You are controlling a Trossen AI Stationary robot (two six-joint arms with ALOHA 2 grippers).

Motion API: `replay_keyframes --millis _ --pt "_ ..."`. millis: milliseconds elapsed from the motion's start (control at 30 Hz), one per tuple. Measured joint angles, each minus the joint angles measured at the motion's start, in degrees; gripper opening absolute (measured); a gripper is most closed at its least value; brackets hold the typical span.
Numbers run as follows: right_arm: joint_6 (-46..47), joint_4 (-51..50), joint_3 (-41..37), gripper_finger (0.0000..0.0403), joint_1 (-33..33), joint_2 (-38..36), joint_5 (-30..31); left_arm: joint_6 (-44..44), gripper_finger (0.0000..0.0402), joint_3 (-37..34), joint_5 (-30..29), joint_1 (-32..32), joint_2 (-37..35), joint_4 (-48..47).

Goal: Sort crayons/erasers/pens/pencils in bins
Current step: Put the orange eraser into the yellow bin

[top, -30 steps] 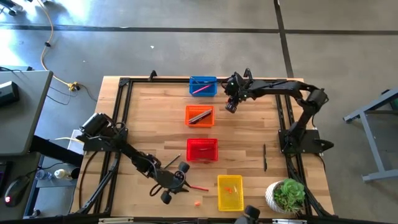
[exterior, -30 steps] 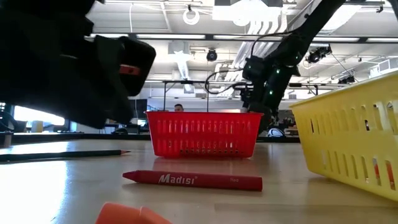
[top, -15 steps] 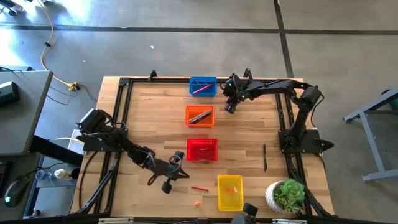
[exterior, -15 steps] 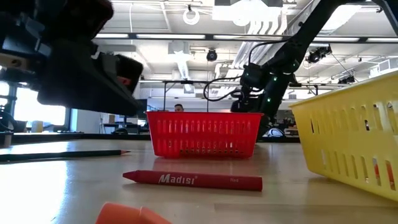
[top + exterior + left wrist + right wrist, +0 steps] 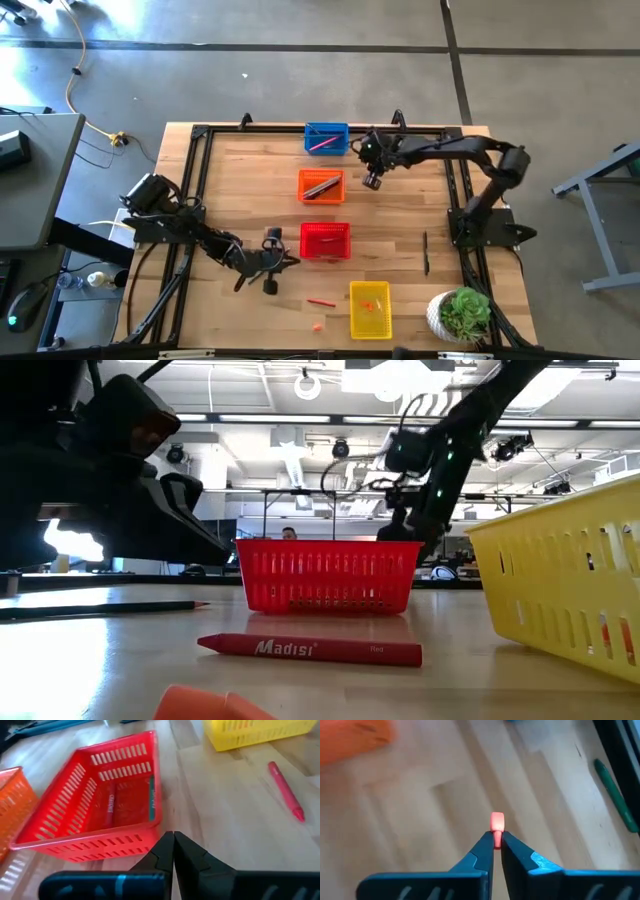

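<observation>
Right gripper (image 5: 494,845), frame centre, pinches eraser (image 5: 496,822) by its tip only; may slip out. Left gripper (image 5: 173,851) clenched empty beside red bin (image 5: 95,820)

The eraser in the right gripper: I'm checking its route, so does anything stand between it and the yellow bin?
No. The right gripper holds the eraser beside the orange bin; the red bin sits just beside the straight line to the yellow bin.
</observation>
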Motion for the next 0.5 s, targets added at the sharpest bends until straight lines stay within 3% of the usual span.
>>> replay_keyframes --millis 200,500 --pt "7.8 -9.1 0.0 0.0008 10.5 -7.3 4.8 0.0 0.0001 0.0 0.1 0.2 0.0 0.0" --pt "21.4 -13.7 0.0 0.0007 34.3 -13.7 10.2 0.4 0.0000 0.0 0.3 0.2 0.0 0.0"
